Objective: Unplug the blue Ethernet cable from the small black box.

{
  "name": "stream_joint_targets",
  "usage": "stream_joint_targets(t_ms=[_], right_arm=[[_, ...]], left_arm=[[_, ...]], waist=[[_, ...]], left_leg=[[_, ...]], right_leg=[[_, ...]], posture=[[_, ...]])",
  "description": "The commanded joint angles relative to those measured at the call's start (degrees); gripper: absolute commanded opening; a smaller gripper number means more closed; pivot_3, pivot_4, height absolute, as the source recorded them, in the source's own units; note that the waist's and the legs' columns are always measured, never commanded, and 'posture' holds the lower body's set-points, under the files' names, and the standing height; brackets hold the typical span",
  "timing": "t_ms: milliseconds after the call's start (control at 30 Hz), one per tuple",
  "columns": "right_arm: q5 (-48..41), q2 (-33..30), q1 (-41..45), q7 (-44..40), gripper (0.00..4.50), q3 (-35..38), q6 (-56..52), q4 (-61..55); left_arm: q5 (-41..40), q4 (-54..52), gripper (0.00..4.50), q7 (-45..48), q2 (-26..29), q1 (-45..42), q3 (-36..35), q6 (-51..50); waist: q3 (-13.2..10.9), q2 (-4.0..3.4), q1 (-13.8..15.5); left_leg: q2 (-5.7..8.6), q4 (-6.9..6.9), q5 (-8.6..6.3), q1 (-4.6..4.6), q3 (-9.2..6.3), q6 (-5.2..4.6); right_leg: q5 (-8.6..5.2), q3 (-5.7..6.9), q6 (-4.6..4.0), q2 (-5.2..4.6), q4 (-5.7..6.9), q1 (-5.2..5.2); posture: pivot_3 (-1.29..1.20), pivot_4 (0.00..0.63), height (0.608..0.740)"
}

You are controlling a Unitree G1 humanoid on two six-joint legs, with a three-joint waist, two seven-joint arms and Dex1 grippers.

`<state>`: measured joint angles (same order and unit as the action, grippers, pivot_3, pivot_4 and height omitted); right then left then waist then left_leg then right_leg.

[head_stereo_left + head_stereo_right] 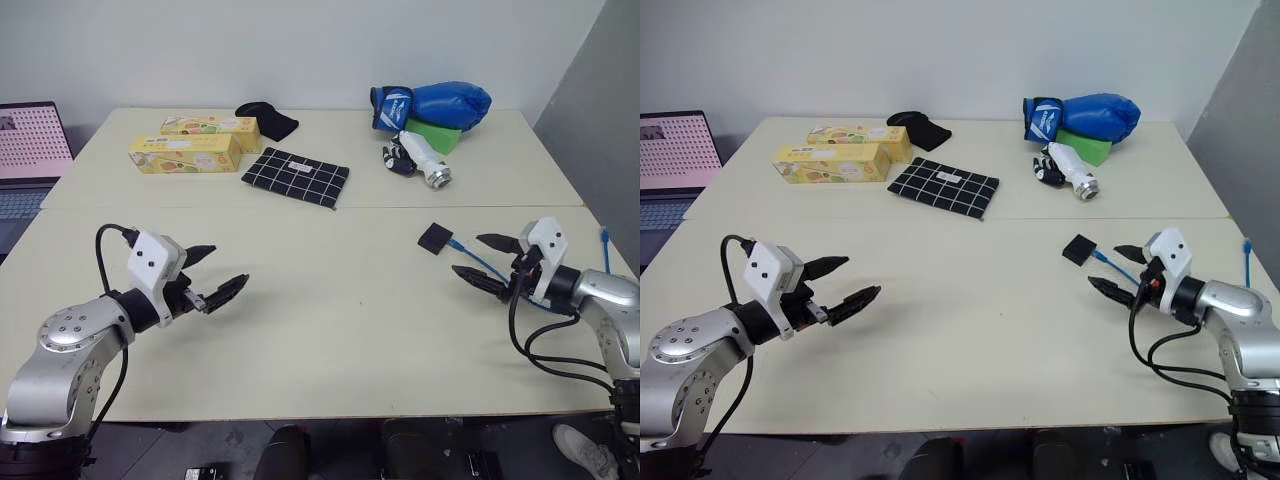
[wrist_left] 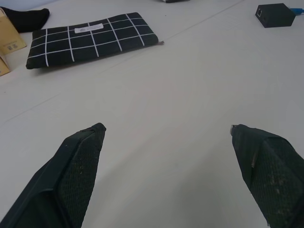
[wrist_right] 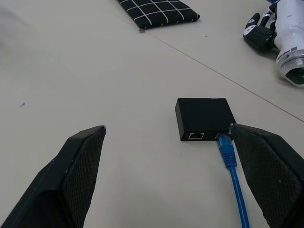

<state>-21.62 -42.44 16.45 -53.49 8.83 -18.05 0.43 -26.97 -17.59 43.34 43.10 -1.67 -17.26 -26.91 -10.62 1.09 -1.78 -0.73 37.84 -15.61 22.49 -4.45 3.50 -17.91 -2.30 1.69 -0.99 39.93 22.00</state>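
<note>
The small black box, a flat matte block, was seen lying flat on the table's right half. The blue Ethernet cable was plugged into one of two ports on its front face, trailing away rightward.

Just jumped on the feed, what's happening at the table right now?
Nothing is held yet. The blue Ethernet cable is plugged into the small black box, which sits flat on the table. The right gripper hovers open just short of the plug. The left gripper is open too, hovering well away from the box.
</note>
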Motion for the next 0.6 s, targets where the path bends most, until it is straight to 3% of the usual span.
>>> stream_joint_targets(t_ms=[33,600], right_arm=[[-0.7,-0.8,1.0,-0.2,4.44,1.9,0.6,-0.1],[0.6,0.1,2.1,0.7,4.44,1.0,1.8,2.0]], left_arm=[[-0.6,-1.0,4.5,0.9,0.1,0.8,-1.9,1.8],[-1.6,-2.2,4.5,-0.4,0.5,0.4,-2.4,-1.0]], waist=[[0.0,0.0,0.0],[0.0,0.0,0.0]], left_leg=[[0.0,0.0,0.0,0.0,0.0,0.0],[0.0,0.01,0.0,0.0,0.01,0.0]], right_leg=[[0.0,0.0,0.0,0.0,0.0,0.0],[0.0,-0.01,0.0,-0.03,0.0,0.0]], posture=[[0.0,0.15,0.74],[0.0,0.15,0.74]])
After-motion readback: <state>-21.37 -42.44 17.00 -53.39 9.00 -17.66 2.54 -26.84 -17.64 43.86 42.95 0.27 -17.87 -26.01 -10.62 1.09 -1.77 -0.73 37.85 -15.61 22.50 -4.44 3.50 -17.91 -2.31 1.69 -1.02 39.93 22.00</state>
